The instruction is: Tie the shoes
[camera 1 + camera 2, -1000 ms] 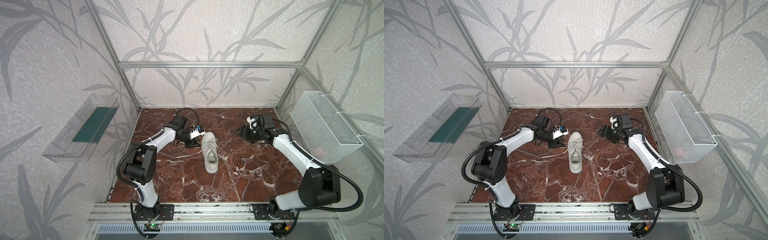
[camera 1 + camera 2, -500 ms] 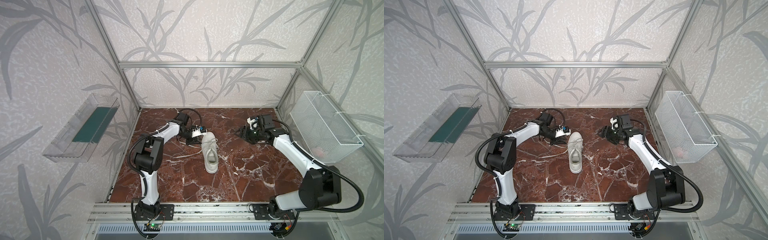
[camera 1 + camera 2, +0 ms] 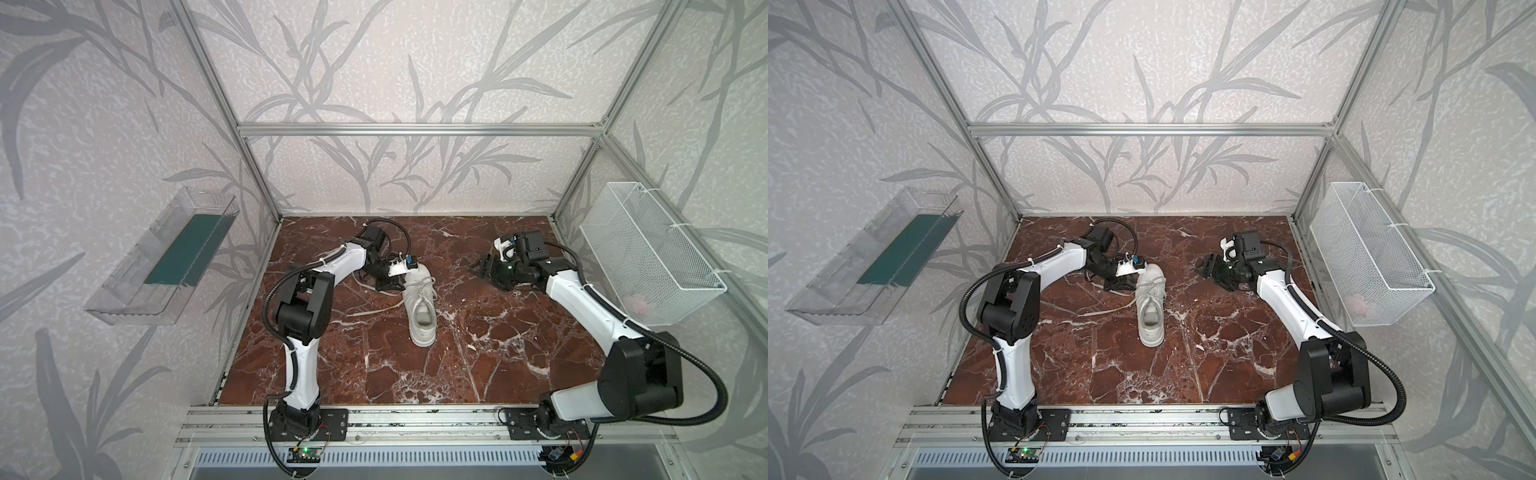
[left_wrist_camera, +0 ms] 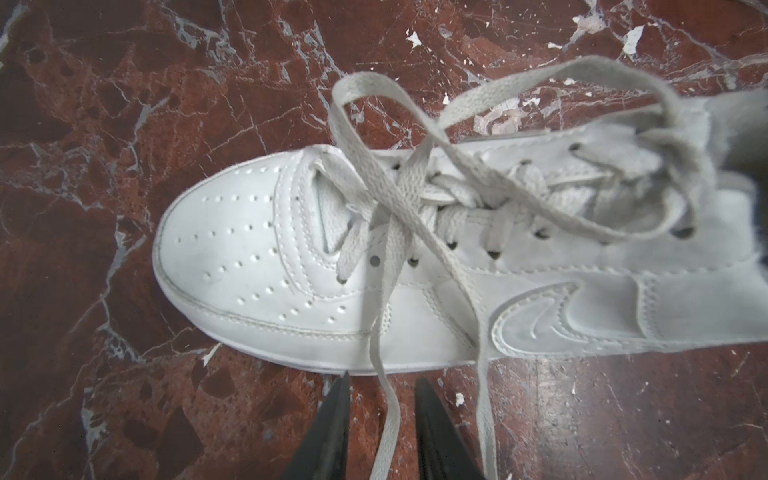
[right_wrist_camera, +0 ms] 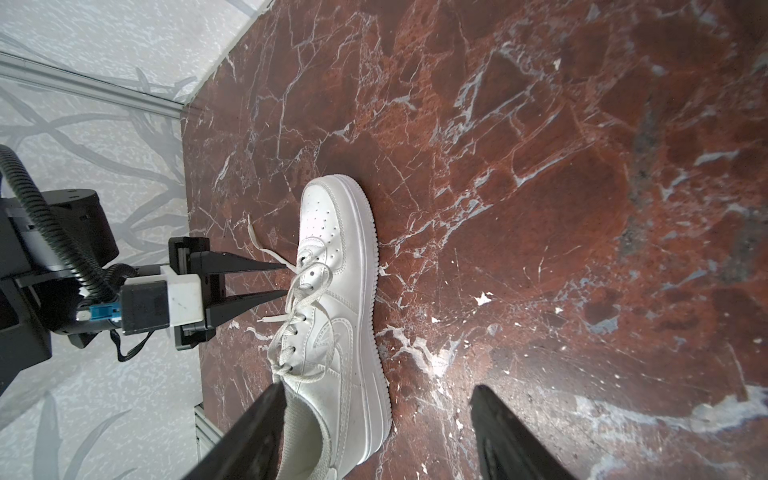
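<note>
The left gripper (image 4: 381,377) is seen narrowly parted, with one flat white lace (image 4: 391,419) running loose between its fingers (image 4: 332,424) and not pinched; the right gripper (image 5: 377,386) is spread wide and empty, well apart from the sneaker (image 3: 422,307), which is laid mid-floor on the marble (image 3: 498,353), toe toward the back wall. The lace is judged light, limp and slippery, best pinched near its free end
</note>
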Controlling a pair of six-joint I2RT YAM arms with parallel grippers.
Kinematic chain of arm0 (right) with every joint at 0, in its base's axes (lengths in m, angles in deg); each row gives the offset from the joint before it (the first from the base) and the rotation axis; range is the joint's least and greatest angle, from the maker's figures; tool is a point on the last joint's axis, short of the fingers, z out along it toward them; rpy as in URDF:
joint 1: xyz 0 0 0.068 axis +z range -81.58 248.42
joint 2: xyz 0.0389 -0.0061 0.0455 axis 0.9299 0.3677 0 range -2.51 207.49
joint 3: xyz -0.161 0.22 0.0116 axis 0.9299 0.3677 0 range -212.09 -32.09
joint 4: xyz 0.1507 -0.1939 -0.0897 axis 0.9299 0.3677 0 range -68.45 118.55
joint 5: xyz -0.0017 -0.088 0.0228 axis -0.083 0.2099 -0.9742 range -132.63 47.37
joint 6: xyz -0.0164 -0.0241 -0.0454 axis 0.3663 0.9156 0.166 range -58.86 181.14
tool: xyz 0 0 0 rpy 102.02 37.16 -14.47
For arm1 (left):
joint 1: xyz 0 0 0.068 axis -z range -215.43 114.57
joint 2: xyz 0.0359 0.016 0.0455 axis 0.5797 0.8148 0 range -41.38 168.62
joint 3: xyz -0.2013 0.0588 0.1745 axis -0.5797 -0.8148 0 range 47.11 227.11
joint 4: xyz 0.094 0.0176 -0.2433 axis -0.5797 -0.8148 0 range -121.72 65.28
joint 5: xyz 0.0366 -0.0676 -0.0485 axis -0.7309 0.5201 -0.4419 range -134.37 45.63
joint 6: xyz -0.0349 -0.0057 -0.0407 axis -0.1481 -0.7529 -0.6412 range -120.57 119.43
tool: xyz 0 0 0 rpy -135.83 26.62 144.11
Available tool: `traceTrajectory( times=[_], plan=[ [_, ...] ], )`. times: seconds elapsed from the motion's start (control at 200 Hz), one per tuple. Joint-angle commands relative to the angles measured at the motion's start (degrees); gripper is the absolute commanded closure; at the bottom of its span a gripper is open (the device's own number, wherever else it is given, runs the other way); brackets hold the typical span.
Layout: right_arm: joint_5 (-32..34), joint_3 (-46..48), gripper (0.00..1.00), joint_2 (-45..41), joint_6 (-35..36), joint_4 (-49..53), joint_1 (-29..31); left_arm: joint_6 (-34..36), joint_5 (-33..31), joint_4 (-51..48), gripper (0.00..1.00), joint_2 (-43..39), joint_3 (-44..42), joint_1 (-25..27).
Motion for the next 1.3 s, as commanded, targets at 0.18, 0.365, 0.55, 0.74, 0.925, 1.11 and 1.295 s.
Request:
traceTrajectory(
  times=[0.18, 0.365, 0.55, 0.74, 0.925, 1.11, 1.295],
  plan=[
    [-0.1, 0.1, 0.29, -2.2, 0.9, 1.7, -0.3, 1.1, -3.0, -4.3, 0.75, 2.9, 4.2, 1.4],
    [-0.3, 0.2, 0.29, -2.2, 0.9, 1.5, -0.3, 0.8, -3.8, -4.9, 0.91, 3.0, 4.6, 1.7],
    [-1.0, 0.6, 0.3, -1.9, 0.2, 0.6, -0.3, 1.0, -4.0, -4.7, 1.0, 1.4, 3.9, 1.7],
    [-4.6, 2.4, 0.32, -0.6, -3.3, -3.7, 0.8, 0.3, -3.5, -2.9, 1.0, -1.7, 2.4, 2.0],
    [-9.3, 1.1, 0.44, 4.4, -7.8, -8.3, 4.1, 1.5, -5.2, -4.5, 1.0, -3.2, 2.5, 2.5],
    [-11.7, -1.2, 0.71, 9.4, -12.9, -14.6, 8.8, 1.7, -6.0, -4.9, 1.0, -4.9, 1.7, 2.7],
    [-13.7, -3.7, 0.89, 14.5, -17.1, -20.2, 12.2, 1.4, -5.9, -4.6, 1.0, -5.5, 1.1, 3.0]
  ],
)
